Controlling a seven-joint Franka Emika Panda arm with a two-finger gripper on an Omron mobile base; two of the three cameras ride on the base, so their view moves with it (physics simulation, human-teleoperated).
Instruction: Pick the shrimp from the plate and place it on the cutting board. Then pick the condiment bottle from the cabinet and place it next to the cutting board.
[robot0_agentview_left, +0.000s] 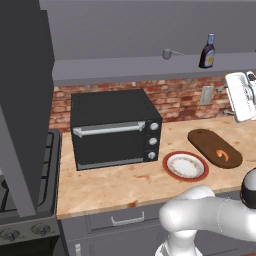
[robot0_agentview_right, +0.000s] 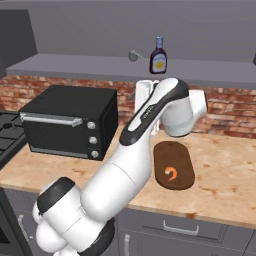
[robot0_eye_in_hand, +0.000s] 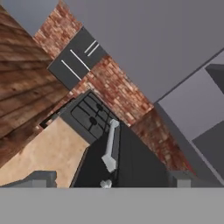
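cutting board (robot0_agentview_left: 214, 147): dark matt wood | counter (robot0_agentview_left: 115, 187): pale wood grain | toaster oven (robot0_agentview_left: 115, 129): matt black, metal handle

The oven (robot0_agentview_left: 115, 128) stands on the counter (robot0_agentview_left: 110, 186) against the brick wall (robot0_agentview_left: 170, 95). Left of the oven, beside the counter, is the stove (robot0_agentview_left: 30, 185). Right of the oven and a little nearer the counter's front edge lies the plate (robot0_agentview_left: 185, 166). Further right of the oven, just beyond the plate, lies the board (robot0_agentview_left: 215, 148), with the shrimp (robot0_agentview_left: 223, 155) on its near end. Above and right of the oven, the bottle (robot0_agentview_left: 207, 51) stands upright on the cabinet (robot0_agentview_left: 140, 67) ledge.
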